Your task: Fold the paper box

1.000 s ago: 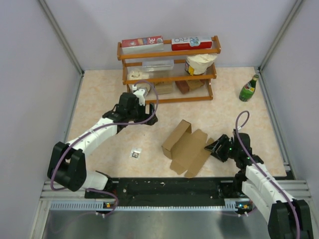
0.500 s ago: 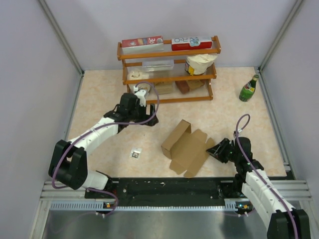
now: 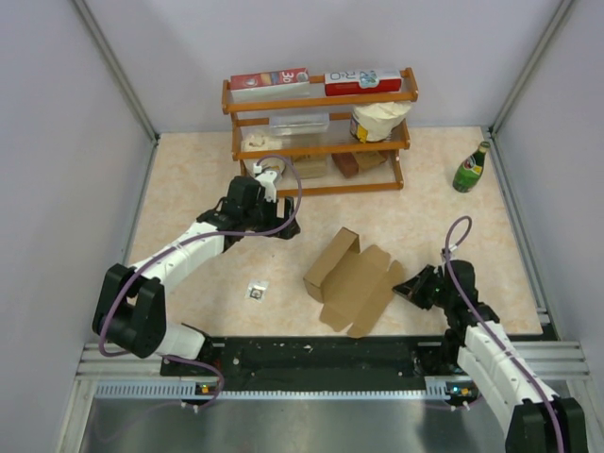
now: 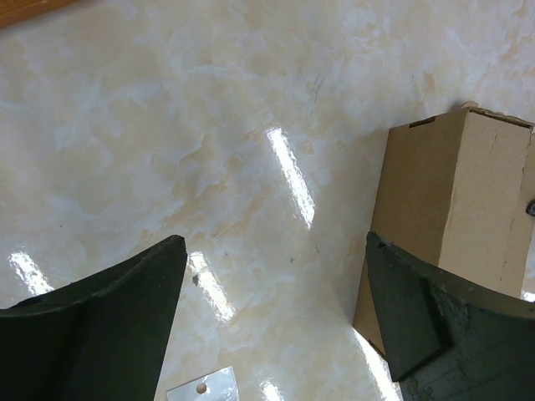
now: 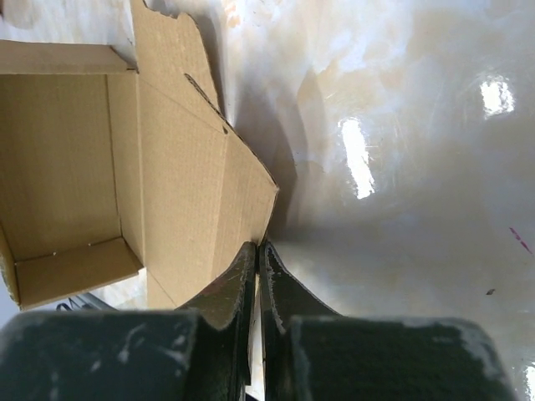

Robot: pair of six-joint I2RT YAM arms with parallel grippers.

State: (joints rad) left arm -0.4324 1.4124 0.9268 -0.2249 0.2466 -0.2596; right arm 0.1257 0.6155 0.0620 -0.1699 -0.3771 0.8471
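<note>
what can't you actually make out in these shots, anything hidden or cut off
- Right wrist view: whether the shut right claw pinches the paper box flap; its own fingers cover the contact.
- Left wrist view: most of the paper box, cut by the right edge and a finger of the open left claw.
- Top view: the small flat white piece, too small to identify.

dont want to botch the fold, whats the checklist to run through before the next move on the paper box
1. Right jaws shut at the paper box flap edge: ok.
2. Flap actually caught between them: cannot tell.
3. Left jaws open and empty: ok.
4. Left jaws bracing the box: not ok, apart from it in the top view.
5. Box closed up: not ok, lid panel lies open.
6. Small white tag apart from the box: ok.
</note>
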